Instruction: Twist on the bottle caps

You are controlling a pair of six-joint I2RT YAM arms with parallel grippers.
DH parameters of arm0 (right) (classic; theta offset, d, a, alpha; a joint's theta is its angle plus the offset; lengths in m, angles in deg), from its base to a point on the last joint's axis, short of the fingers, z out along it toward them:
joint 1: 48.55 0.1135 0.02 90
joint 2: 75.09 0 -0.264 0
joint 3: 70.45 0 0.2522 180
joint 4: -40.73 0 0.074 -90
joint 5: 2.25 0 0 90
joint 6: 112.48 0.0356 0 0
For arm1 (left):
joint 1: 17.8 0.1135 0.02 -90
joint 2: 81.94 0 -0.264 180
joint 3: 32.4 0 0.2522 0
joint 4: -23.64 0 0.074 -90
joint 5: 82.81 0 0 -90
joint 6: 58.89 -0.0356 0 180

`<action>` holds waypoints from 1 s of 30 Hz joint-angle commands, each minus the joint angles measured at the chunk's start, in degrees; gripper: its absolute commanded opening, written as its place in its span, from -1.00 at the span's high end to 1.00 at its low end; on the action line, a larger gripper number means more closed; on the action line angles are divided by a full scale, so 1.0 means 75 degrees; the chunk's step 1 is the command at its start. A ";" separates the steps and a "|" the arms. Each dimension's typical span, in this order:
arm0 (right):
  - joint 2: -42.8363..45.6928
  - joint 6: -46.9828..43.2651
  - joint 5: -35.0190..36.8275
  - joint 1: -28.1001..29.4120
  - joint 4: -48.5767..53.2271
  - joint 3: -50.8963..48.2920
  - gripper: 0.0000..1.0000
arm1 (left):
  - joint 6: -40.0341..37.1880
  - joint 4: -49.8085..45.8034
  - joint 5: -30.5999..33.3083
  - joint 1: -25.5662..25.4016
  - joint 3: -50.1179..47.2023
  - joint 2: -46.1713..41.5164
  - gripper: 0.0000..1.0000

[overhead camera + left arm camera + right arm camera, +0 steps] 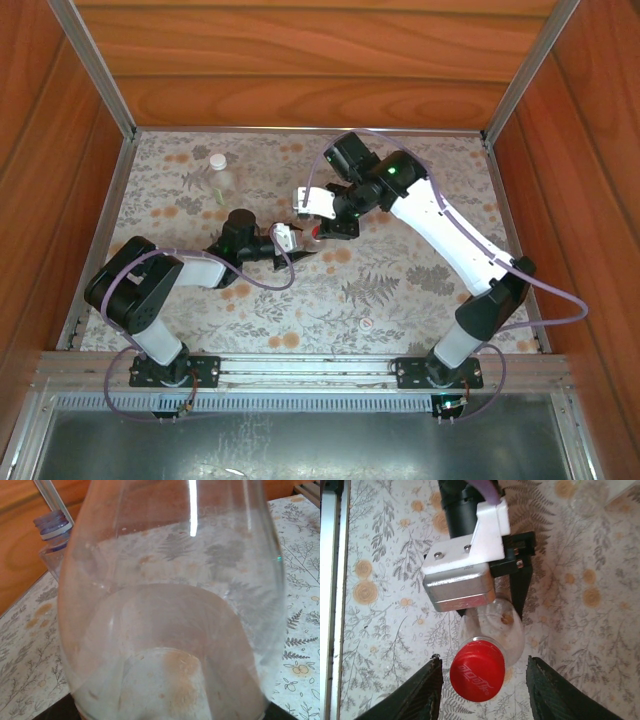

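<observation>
While left gripper (pixel 300 240) clamps the clear bottle (pixel 170 605) near mid-table (pixel 400 290) (so it cannot spin) | red cap (pixel 477 674) sits on its neck | right gripper (pixel 485 664) spread either side, not touching | judged: poised to close and twist.

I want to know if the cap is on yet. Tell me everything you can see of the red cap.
The red cap is a small, round, glossy plastic screw cap with raised lettering on its flat top. It sits on the neck of a clear bottle that the left gripper holds. The right gripper stands open around it, with a gap on each side, so it is not gripped. How tightly it is screwed cannot be told.
</observation>
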 commanded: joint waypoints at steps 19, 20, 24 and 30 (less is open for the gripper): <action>-0.0505 -0.0381 0.0130 -0.0085 0.0584 0.0236 0.44 | 0.0203 -0.1740 -0.0072 0.0004 -0.0256 0.0355 0.07; -0.0493 -0.0319 0.0131 -0.0081 0.0586 0.0236 0.46 | 0.0255 -0.1740 0.0033 0.0008 -0.0226 0.0335 0.07; -0.0386 0.0271 0.0121 -0.0075 0.0408 0.0083 0.60 | 0.0499 -0.1746 0.0503 0.0011 -0.0127 0.0280 0.07; -0.0290 0.4277 0.1055 -0.0061 -0.0559 -0.0078 0.84 | 0.0936 -0.1734 0.1449 -0.0020 0.0080 0.0171 0.07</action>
